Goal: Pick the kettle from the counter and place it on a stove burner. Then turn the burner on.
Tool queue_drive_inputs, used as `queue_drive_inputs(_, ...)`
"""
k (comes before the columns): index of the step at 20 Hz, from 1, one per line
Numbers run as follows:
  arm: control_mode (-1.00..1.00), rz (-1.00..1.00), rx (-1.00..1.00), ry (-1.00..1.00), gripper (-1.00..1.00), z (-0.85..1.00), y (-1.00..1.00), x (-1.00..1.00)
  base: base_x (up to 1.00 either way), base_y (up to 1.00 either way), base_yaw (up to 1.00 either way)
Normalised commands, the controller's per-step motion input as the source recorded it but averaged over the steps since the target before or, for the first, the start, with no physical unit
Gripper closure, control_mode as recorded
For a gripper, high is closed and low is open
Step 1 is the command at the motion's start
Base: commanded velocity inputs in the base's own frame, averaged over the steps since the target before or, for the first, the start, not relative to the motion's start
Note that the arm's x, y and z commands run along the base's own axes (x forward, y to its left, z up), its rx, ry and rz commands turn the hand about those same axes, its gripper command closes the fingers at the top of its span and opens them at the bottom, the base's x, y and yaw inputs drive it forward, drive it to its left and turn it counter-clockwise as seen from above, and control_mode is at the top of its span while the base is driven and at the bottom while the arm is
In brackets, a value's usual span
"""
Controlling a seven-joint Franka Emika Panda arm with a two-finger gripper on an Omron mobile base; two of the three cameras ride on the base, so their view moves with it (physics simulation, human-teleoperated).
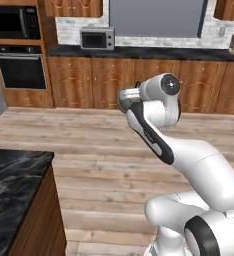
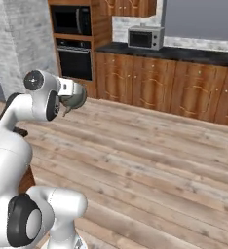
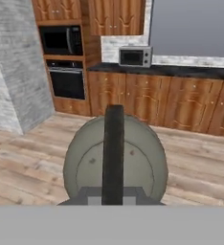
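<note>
Kettle (image 3: pixel 115 160) first: we have it hanging from the pincer (image 3: pixel 113 191) by its thin dark arched handle (image 3: pixel 113 143), carried in the air over the wooden floor (image 3: pixel 32 162) and well apart from any surface. In the hand view the squat grey-beige body spreads out directly beyond the fingertips, with the handle running straight up the middle of it. The pincer is pressed together on that handle — the jaws themselves are at the bottom of the view, in front of the kettle, and nothing else is between them. In the right base view the kettle (image 2: pixel 74 96) sits just past the wrist, at the end of the folded arm; in the left base view it (image 1: pixel 125 99) peeks out on the far side of the hand.

We judge it to be stiff metal, fairly light when empty, smooth and likely slippery. Its handle is the sensible place to hold, near the top of the arch, so the weight hangs below the fingers. Held there it can swing or tip — a steady, level carry suits it.

A corner of the counter (image 1: pixel 11 185) lies below and to the pincer's left in the left base view.
</note>
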Motion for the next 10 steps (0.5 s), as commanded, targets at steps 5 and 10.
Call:
queue_drive_inputs(5,1.00,0.00,0.00,0.00,1.00,0.00,0.00,0.00,1.00,-0.48,0.48)
queue_drive_inputs(10,1.00,0.00,0.00,0.00,1.00,0.00,0.00,0.00,0.97,-0.82,0.32)
